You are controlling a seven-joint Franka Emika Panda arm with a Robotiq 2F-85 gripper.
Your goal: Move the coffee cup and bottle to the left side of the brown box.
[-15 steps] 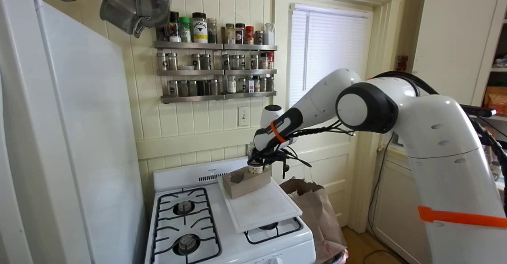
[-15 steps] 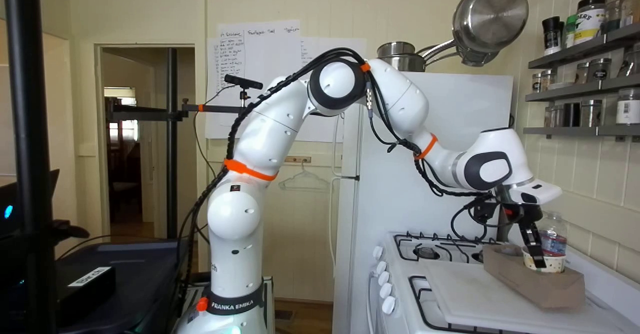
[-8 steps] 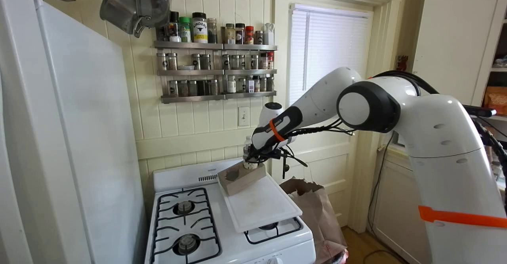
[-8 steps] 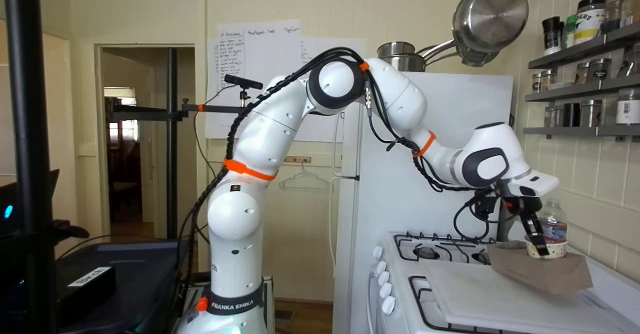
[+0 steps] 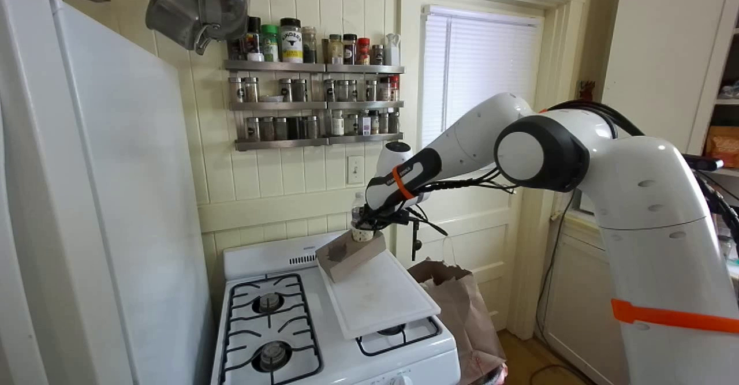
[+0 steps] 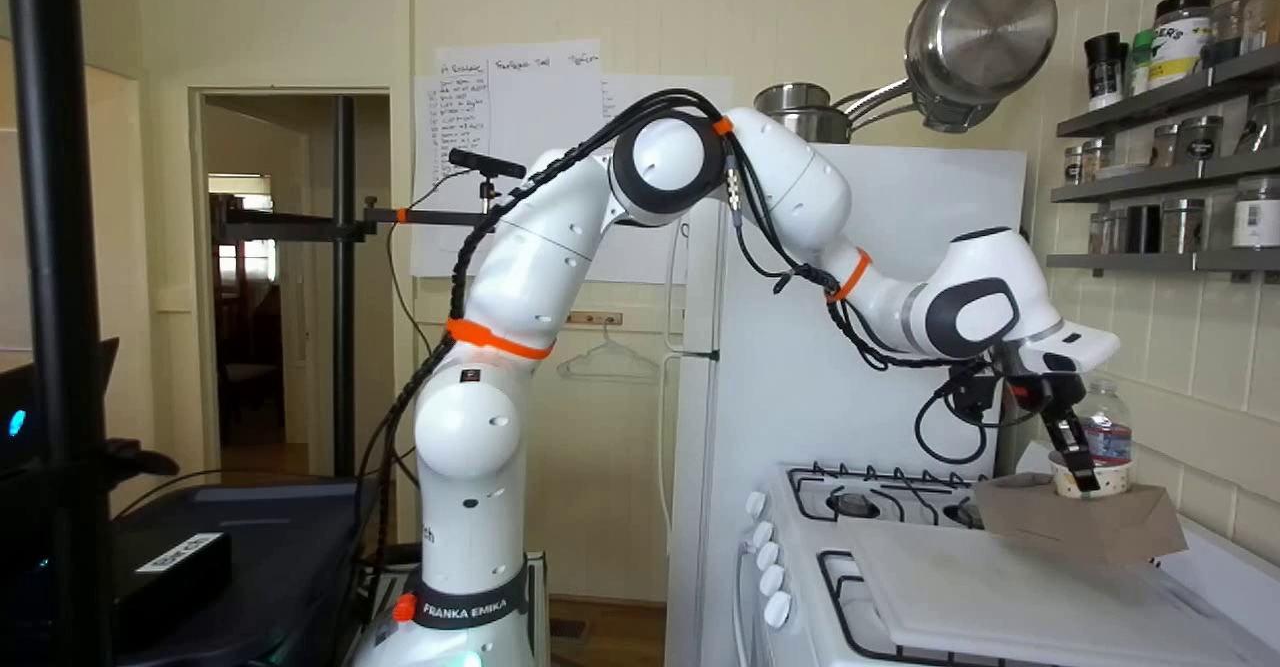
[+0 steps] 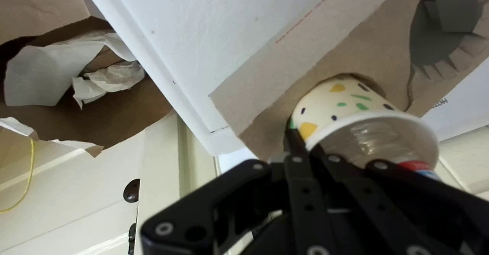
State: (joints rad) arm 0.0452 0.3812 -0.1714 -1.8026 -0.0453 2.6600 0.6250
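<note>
A paper cup with coloured spots (image 7: 340, 98) sits in a round hole of the brown box (image 7: 267, 83) in the wrist view. A clear bottle (image 7: 386, 140) with a red and blue label stands inside the cup. My gripper (image 7: 305, 144) is shut on the cup's rim, one finger outside the wall and one inside. In an exterior view the cup (image 6: 1112, 479), bottle (image 6: 1106, 435) and tilted box (image 6: 1080, 525) appear together, the box seemingly raised off the white board at least partly. The box (image 5: 355, 260) also shows a second, vacant hole.
The white board (image 5: 381, 301) lies over the right burners of the stove (image 5: 323, 356). Black burner grates (image 5: 274, 327) are left of it. A brown paper bag (image 5: 465, 310) stands beside the stove. Spice shelves (image 5: 283, 141) hang on the wall above.
My gripper has moved up, carrying the cup and bottle. The box has risen with the cup and tilted; in an exterior view it has also shifted slightly left.
</note>
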